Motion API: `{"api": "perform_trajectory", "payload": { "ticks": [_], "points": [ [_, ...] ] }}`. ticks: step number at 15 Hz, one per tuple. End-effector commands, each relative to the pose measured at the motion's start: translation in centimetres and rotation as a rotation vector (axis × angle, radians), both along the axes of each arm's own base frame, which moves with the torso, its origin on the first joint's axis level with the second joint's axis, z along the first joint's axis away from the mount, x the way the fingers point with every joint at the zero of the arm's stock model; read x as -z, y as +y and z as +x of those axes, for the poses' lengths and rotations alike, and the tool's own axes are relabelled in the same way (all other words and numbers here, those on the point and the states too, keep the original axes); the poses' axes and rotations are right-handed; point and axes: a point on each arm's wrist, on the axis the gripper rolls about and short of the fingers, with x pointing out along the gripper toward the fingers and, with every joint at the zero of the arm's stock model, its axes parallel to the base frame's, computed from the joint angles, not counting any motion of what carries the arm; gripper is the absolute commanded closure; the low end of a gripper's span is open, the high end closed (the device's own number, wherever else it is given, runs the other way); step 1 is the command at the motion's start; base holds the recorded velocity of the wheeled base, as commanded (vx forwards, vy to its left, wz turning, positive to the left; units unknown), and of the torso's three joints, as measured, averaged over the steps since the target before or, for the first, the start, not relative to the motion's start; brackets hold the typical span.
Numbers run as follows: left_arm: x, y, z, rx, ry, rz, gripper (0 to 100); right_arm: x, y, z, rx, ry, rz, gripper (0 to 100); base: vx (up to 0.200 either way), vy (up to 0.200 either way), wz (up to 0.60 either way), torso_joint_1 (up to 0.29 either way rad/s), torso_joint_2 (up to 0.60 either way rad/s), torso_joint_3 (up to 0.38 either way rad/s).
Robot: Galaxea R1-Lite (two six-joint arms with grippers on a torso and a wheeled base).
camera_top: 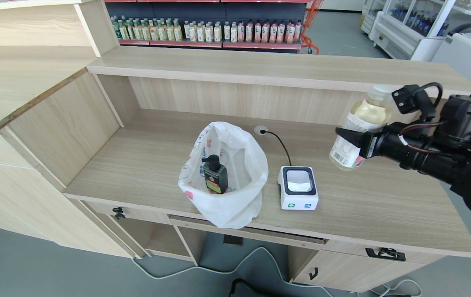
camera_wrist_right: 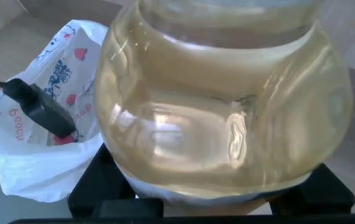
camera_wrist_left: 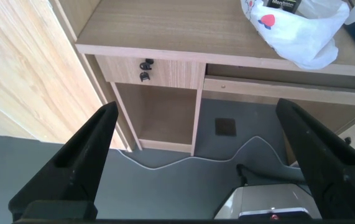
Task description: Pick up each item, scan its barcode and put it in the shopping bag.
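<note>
**One item bagged, a second held short of the scanner**

Head view: one dark pump bottle (camera_top: 215, 176) is seen standing inside the white shopping bag (camera_top: 241, 198), which is set open on the counter (camera_top: 136, 165). That item is judged finished. The scanner (camera_top: 298, 187) is placed just beside the bag, on its right, with its window facing up and its cable (camera_top: 281, 144) run back to a hole in the counter. A drink bottle (camera_top: 361, 123) of pale liquid is clamped around its lower half by the right gripper (camera_top: 349, 142). It is tilted, cap uppermost, and held in the air to the right of the scanner, not over the window. Its scan is therefore judged not yet made, and the drop into the bag is left for after that. Whether other items wait beyond this one cannot be told.

Left wrist view: the left gripper (camera_wrist_left: 197, 115) is held above the height of the counter top, its jaws spread wide with nothing between them. A drawer front (camera_wrist_left: 149, 68) and the bag's bulge over the counter edge are seen beyond it. No part in the task is judged to be taken by this arm.

Right wrist view: the drink bottle's rounded body is seen close against the camera, closed on from both sides. The bag, with the pump bottle inside, lies beyond it and well apart.
</note>
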Motion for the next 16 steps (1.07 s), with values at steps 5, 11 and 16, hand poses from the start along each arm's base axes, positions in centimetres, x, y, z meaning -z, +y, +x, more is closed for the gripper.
{"api": "perform_trajectory", "payload": {
  "ticks": [5, 11, 16],
  "points": [
    [0.0, 0.0, 0.0, -0.001, 0.000, -0.006, 0, -1.5, -1.0, -2.8, 0.026, -0.051, 0.008, 100, 0.000, 0.000, 0.00, 0.000, 0.00, 0.000],
    [0.0, 0.0, 0.0, -0.001, 0.000, -0.003, 0, -0.5, -1.4, -4.4, 0.025, -0.061, 0.010, 100, 0.000, 0.000, 0.00, 0.000, 0.00, 0.000],
    [0.0, 0.0, 0.0, -0.001, 0.000, -0.003, 0, -0.5, -1.2, -4.5, -0.001, -0.059, 0.019, 100, 0.000, 0.040, 0.00, 0.000, 0.00, 0.000]
  ]
}}
